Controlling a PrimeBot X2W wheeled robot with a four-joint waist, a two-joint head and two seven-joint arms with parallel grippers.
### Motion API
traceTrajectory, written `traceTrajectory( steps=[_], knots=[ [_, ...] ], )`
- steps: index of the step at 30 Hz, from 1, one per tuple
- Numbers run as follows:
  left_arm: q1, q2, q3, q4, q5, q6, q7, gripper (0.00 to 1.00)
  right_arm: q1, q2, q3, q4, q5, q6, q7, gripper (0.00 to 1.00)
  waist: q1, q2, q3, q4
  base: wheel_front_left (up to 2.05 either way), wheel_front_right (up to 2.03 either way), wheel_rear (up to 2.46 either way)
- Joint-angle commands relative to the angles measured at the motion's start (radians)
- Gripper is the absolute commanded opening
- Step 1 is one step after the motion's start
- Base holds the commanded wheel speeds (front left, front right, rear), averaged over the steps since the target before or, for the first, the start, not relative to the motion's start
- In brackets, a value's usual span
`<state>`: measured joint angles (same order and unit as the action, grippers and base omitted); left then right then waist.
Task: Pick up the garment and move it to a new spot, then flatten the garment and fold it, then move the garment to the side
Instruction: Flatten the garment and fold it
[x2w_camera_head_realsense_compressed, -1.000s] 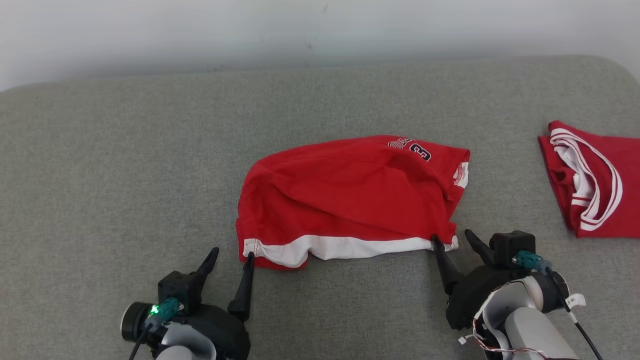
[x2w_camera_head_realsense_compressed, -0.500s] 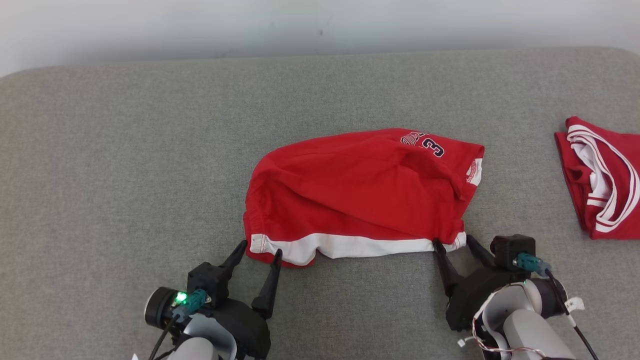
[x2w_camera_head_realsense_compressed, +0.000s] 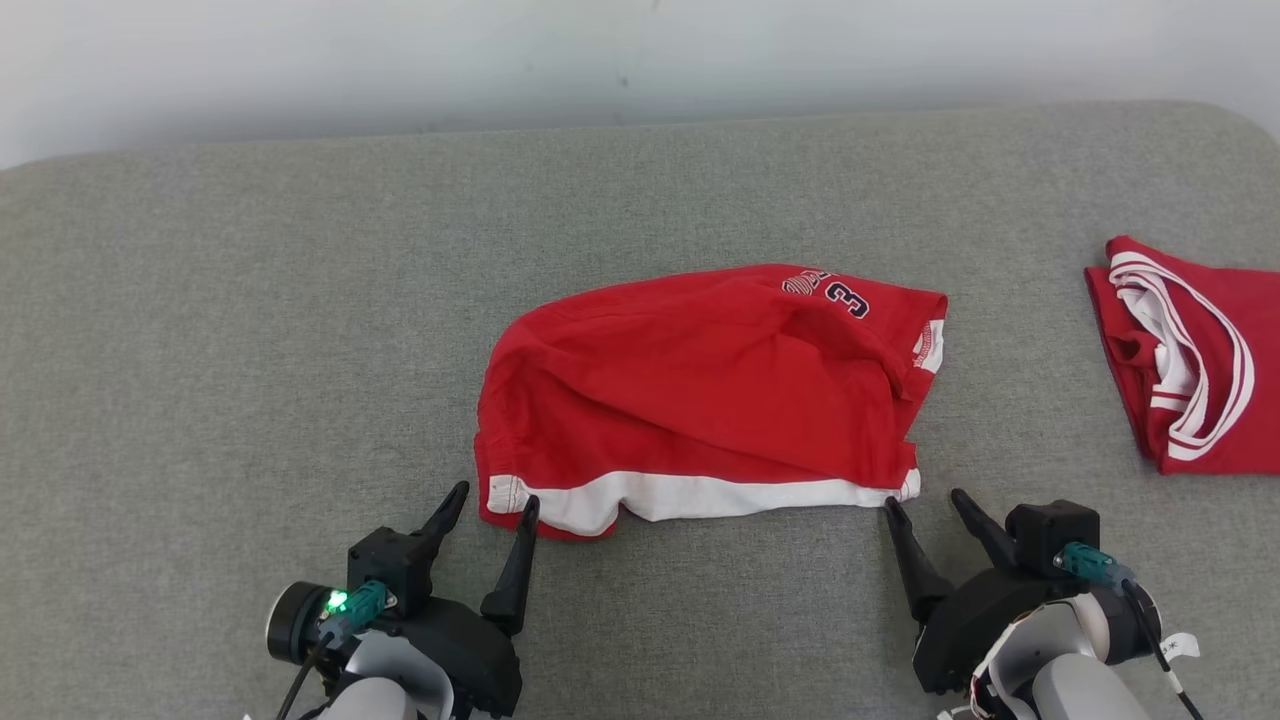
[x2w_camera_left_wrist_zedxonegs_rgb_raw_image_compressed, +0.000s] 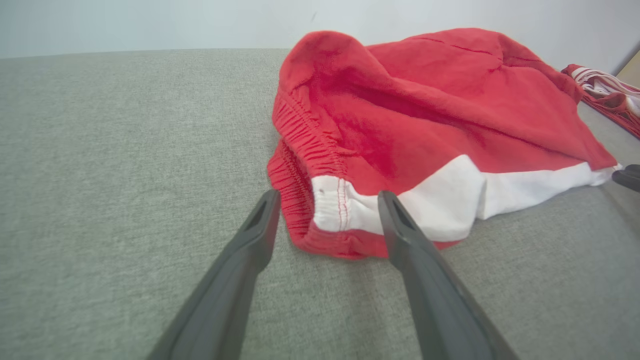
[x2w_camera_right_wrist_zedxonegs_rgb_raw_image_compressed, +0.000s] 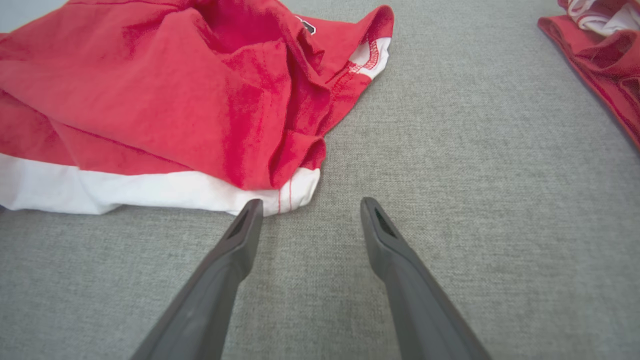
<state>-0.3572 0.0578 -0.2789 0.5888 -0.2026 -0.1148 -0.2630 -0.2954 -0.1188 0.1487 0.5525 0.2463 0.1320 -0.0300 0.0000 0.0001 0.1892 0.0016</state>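
Red shorts (x2w_camera_head_realsense_compressed: 700, 390) with a white band along their near side and a dark "3" printed near the far right corner lie rumpled around the middle of the grey upholstered surface (x2w_camera_head_realsense_compressed: 250, 350). The left gripper (x2w_camera_head_realsense_compressed: 492, 497) stands with its fingers apart, clamped on nothing. In the left wrist view its tips (x2w_camera_left_wrist_zedxonegs_rgb_raw_image_compressed: 327, 197) straddle the gathered waistband corner at the shorts' near left. The right gripper (x2w_camera_head_realsense_compressed: 923, 500) is also spread wide and empty, and the shorts' near right corner lies just ahead of its inner fingertip (x2w_camera_right_wrist_zedxonegs_rgb_raw_image_compressed: 252, 207). A second red garment with white trim (x2w_camera_head_realsense_compressed: 1200, 380) lies well apart at the right edge.
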Motion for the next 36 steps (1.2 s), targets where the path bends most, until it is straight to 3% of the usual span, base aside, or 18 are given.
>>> traceTrajectory(
  steps=[1,10,13,16,17,20,22,23,34,35,36],
  knots=[
    [-0.008,0.004,0.004,0.008,0.003,0.001,-0.002,1.00,0.008,-0.007,-0.007,-0.023,-0.003,-0.003,0.007,1.00,0.0000,-0.0001,0.003,-0.005,0.00,0.00,0.00],
    [-0.038,0.004,-0.004,0.055,0.009,-0.001,-0.001,1.00,-0.034,0.013,0.009,-0.024,-0.021,-0.003,0.053,1.00,0.0000,-0.0001,0.023,-0.005,0.00,0.00,0.00],
    [-0.053,0.003,-0.009,0.061,0.005,-0.002,-0.002,0.89,-0.051,0.021,0.019,-0.003,-0.024,-0.003,0.056,1.00,0.0000,-0.0001,0.028,0.000,0.00,0.00,0.00],
    [-0.063,0.001,-0.013,0.058,0.004,-0.004,-0.001,0.67,-0.054,0.022,0.023,0.022,-0.025,-0.003,0.058,1.00,0.0000,-0.0001,0.031,0.006,0.00,0.00,0.00],
    [-0.064,0.001,-0.014,0.056,0.003,-0.004,-0.001,0.49,-0.056,0.023,0.024,0.029,-0.025,-0.003,0.056,1.00,0.0000,-0.0001,0.032,0.007,0.00,0.00,0.00],
    [-0.065,0.000,-0.015,0.051,0.000,-0.005,-0.001,0.35,-0.059,0.026,0.025,0.045,-0.025,-0.003,0.050,1.00,0.0000,-0.0001,0.033,0.006,0.00,0.00,0.00],
    [-0.063,0.000,-0.017,0.057,-0.002,-0.007,-0.001,0.16,-0.060,0.024,0.025,0.056,-0.032,-0.003,0.049,1.00,0.0000,-0.0001,0.034,0.003,0.00,0.00,0.00],
    [-0.061,0.000,-0.018,0.061,-0.003,-0.007,-0.001,0.01,-0.062,0.023,0.026,0.062,-0.034,-0.003,0.050,1.00,0.0000,-0.0001,0.034,0.001,0.00,0.00,0.00],
    [-0.064,0.001,-0.014,0.073,-0.006,-0.005,-0.001,0.00,-0.070,0.000,0.029,0.110,-0.132,-0.003,0.049,0.98,0.0000,-0.0001,0.042,-0.009,0.00,0.00,0.00],
    [-0.065,0.002,-0.013,0.074,-0.006,-0.005,-0.001,0.00,-0.072,0.003,0.027,0.113,-0.137,-0.003,0.048,0.83,0.0000,-0.0001,0.042,-0.010,0.00,0.00,0.00],
    [-0.066,0.002,-0.011,0.075,-0.007,-0.005,-0.001,0.00,-0.075,0.006,0.025,0.116,-0.140,-0.003,0.048,0.43,0.0000,-0.0001,0.042,-0.011,0.00,0.00,0.00]
  ],
)
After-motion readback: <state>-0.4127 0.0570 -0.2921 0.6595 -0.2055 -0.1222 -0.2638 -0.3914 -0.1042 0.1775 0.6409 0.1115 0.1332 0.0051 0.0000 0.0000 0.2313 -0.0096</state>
